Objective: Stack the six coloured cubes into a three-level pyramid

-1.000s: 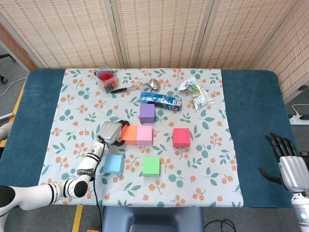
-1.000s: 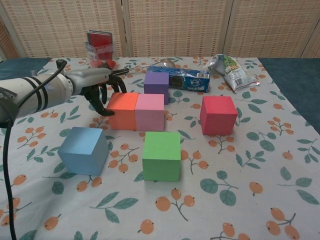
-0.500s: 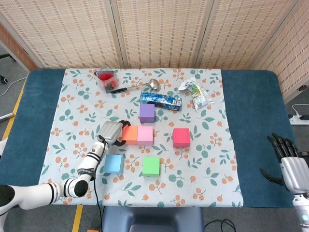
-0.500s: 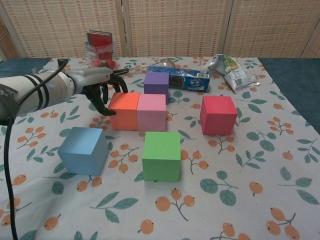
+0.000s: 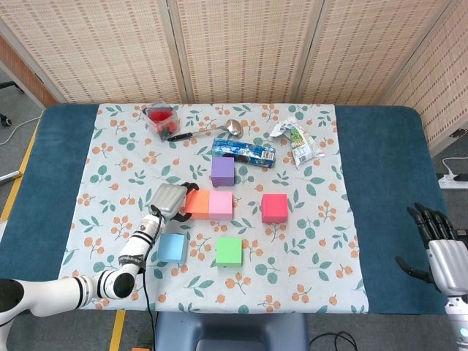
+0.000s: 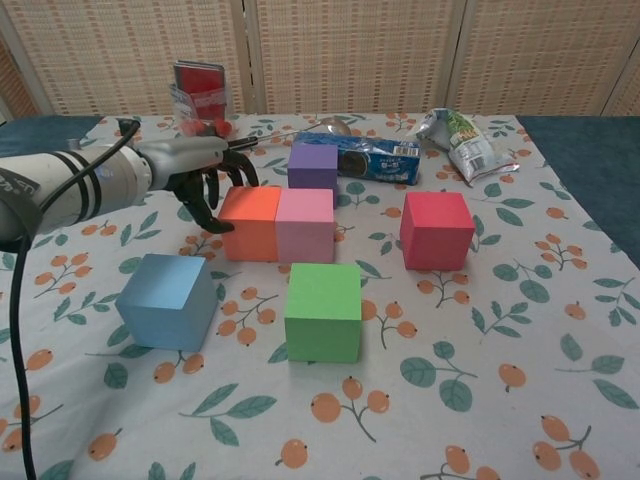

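Left hand (image 6: 205,180) down at table level, fingers curled around the outer side of the orange cube (image 6: 250,222). Thumb and fingers straddle the block, but nothing actually held, so reads as a sideways push rather than a grasp. Orange pressed flush against the pink cube (image 6: 305,224), the pair forming a tidy two-block row near the middle of the floral cloth (image 5: 322,256).

Right hand (image 5: 442,252) way off at the table's edge, fingers spread, holding nothing.

Looks like base-row building, early on: only two of three bottom blocks lined up, nothing stacked yet. Red cube (image 6: 436,230) sitting apart to the side of pink, with a clear gap. Purple cube (image 6: 313,166) just behind the row, green cube (image 6: 323,311) and blue cube (image 6: 168,300) in front, all loose on the cloth.

Next move probably a third block snugged up to the row. Red seems the obvious pick, being already roughly in line. Needs a straight shove or a lift-and-place without knocking the pair askew.

Clutter at the back: cookie pack (image 5: 244,151), snack bag (image 5: 298,140), ladle (image 5: 219,129), small red container (image 5: 161,118). All well clear of the cubes except the cookie pack, close behind purple.
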Available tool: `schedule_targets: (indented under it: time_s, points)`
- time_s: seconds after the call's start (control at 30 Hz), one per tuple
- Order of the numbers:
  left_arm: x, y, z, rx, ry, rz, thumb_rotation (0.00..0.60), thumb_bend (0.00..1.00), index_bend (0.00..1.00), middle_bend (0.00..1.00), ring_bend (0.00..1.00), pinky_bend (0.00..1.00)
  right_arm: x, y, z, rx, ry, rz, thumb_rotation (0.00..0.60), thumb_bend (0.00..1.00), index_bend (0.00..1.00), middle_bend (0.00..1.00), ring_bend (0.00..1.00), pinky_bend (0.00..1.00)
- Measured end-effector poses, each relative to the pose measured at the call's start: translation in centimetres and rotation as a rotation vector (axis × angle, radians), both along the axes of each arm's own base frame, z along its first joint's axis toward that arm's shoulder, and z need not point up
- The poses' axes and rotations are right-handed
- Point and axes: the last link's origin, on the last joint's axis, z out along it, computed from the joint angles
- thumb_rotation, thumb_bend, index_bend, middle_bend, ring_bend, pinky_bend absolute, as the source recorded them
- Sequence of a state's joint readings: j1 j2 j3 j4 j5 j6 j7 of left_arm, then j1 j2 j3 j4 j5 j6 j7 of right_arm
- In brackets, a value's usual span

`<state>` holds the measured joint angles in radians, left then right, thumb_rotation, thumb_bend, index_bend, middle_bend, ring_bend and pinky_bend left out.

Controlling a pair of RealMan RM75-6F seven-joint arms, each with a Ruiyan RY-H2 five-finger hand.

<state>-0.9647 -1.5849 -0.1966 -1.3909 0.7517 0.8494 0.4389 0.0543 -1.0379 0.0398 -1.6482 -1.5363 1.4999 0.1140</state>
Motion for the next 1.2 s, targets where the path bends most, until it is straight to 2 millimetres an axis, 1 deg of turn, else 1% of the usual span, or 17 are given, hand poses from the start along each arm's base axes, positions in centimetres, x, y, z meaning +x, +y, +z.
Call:
schedule_targets:
  time_s: [0.27, 0.5, 0.6, 0.7, 0.73, 0.77, 0.83, 0.97, 1.13, 1.2]
  points:
    - [0.0, 0.0, -0.1, -0.006, 0.011, 0.001, 0.6, 0.32, 0.15, 0.27, 0.36, 0.41, -0.1, 0.0, 0.1, -0.002, -0.002, -0.004, 0.6, 0.1, 0.0, 0.0, 0.0, 0.0]
    - [-0.1, -0.2, -0.2, -0.029, 0.029, 0.008, 0.6, 0.31, 0.08, 0.2, 0.27, 0.38, -0.1, 0.0, 0.1, -0.002, -0.004, -0.001, 0.6, 0.1, 0.0, 0.0, 0.0, 0.0]
    - [-0.2, -0.2, -0.2, -0.034, 0.035, 0.011, 0.6, 0.31, 0.06, 0.16, 0.21, 0.36, -0.1, 0.0, 0.1, -0.003, -0.005, -0.002, 0.6, 0.1, 0.0, 0.0, 0.0, 0.0]
    - [-0.2, -0.3, -0.3, -0.048, 0.036, 0.02, 0.6, 0.32, 0.02, 0.1, 0.11, 0.32, -0.1, 0.1, 0.1, -0.007, -0.007, -0.001, 0.6, 0.1, 0.0, 0.0, 0.0, 0.0]
    - [-0.2, -0.3, -0.3, -0.051, 0.038, 0.02, 0.6, 0.32, 0.01, 0.06, 0.06, 0.29, -0.1, 0.2, 0.2, -0.008, -0.007, -0.001, 0.6, 0.1, 0.0, 0.0, 0.0, 0.0]
    - [-0.2, -0.3, -0.3, -0.054, 0.042, 0.019, 0.6, 0.32, 0.0, 0.04, 0.03, 0.26, -0.1, 0.2, 0.2, -0.008, -0.007, -0.001, 0.6, 0.1, 0.0, 0.0, 0.0, 0.0]
    - [-0.3, -0.5, -0.1, -0.062, 0.048, 0.019, 0.6, 0.32, 0.0, 0.01, 0.0, 0.21, -0.1, 0.2, 0.2, -0.009, -0.006, -0.001, 0.6, 0.1, 0.0, 0.0, 0.0, 0.0]
    - [-0.3, -0.7, 0.2, -0.074, 0.054, 0.022, 0.6, 0.33, 0.0, 0.0, 0.0, 0.14, 0.0, 0.1, 0.2, -0.006, -0.008, 0.002, 0.6, 0.1, 0.0, 0.0, 0.0, 0.0]
    - [-0.2, -1.1, 1.1, -0.08, 0.036, 0.028, 0.6, 0.33, 0.0, 0.0, 0.0, 0.13, 0.1, 0.2, 0.2, -0.005, -0.01, 0.008, 0.6, 0.1, 0.0, 0.0, 0.0, 0.0]
    - [-0.2, -1.2, 1.9, -0.069, 0.02, 0.03, 0.6, 0.33, 0.0, 0.0, 0.0, 0.13, 0.3, 0.1, 0.3, -0.001, -0.012, 0.014, 0.6, 0.1, 0.0, 0.0, 0.0, 0.0]
